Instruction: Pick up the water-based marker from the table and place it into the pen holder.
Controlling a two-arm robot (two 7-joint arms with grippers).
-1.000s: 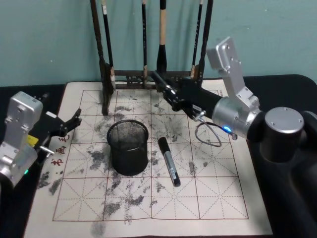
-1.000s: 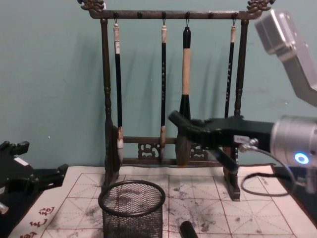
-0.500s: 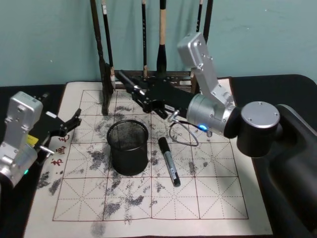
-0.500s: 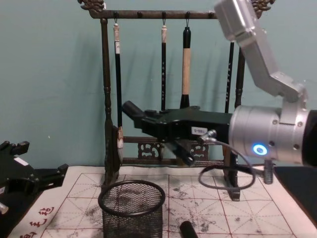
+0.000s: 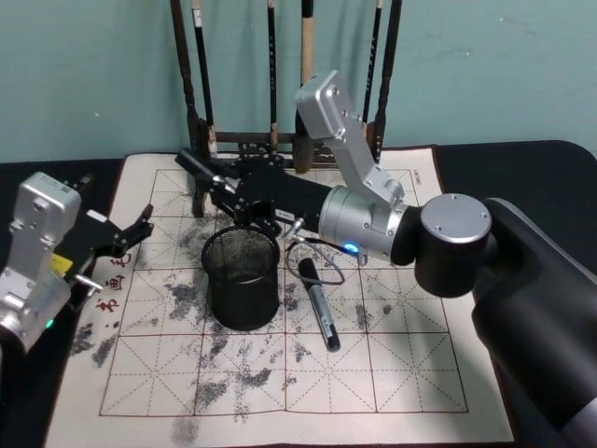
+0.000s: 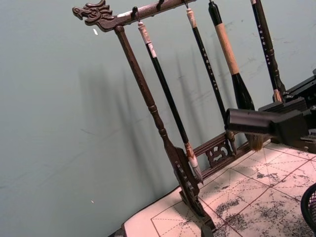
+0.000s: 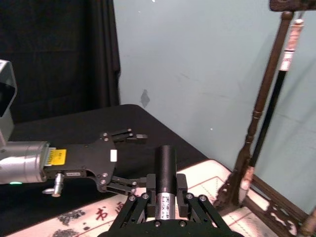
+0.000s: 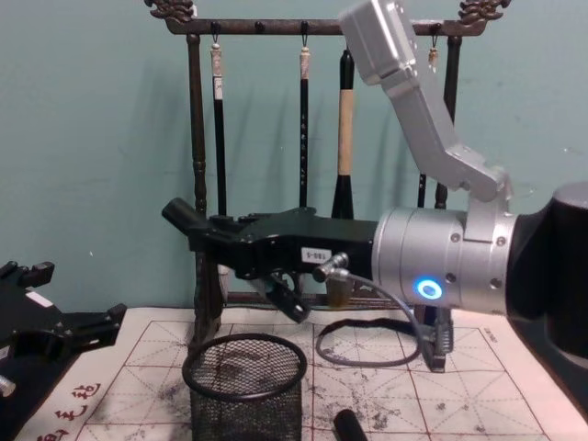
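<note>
Right gripper [image 7: 166, 191] swung left w/ black, white-labelled marker [image 7: 166, 163].

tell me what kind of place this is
Probably a calligraphy desk set up for robot trials: a carved wooden brush rack hung with brushes, an ink-stained gridded practice mat, and a mesh pen holder.

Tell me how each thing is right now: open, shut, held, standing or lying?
right tool, shut on the held marker
held marker, gripped, in the air, tilted
left tool, open, parked at the mat's left edge
pen holder, upright, nothing visible inside
second marker, lying flat on the mat
brushes, hanging from the rack
</note>
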